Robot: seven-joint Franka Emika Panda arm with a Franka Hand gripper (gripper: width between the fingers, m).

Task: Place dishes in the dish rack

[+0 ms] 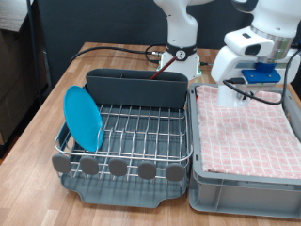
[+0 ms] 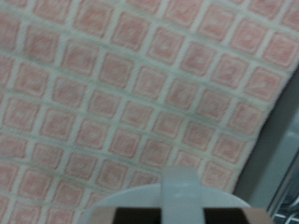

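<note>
So I have the gripper (image 1: 243, 89) down over the grey crate (image 1: 246, 184), low above its pink checkered cloth (image 1: 249, 132), near the crate's far edge. In the exterior view the hand hides the fingers, so I cannot tell from there whether they are spread or closed. The wrist view shows the cloth close up and a pale, rounded white shape (image 2: 173, 198) at the picture's edge; it may be the mug, since it sits right under the hand, but it is too blurred for me to name or to call held.

Well away from the gripper, across the dish rack (image 1: 141, 127), the light-blue plate (image 1: 83, 118) already stands on edge at the rack's far side, propped between the wires so it can drain. The tall grey compartment (image 1: 136, 87) runs along the rack's back edge, behind the wires. I see no spoon. Rack and crate sit side by side on the wooden desk (image 1: 33, 141).
</note>
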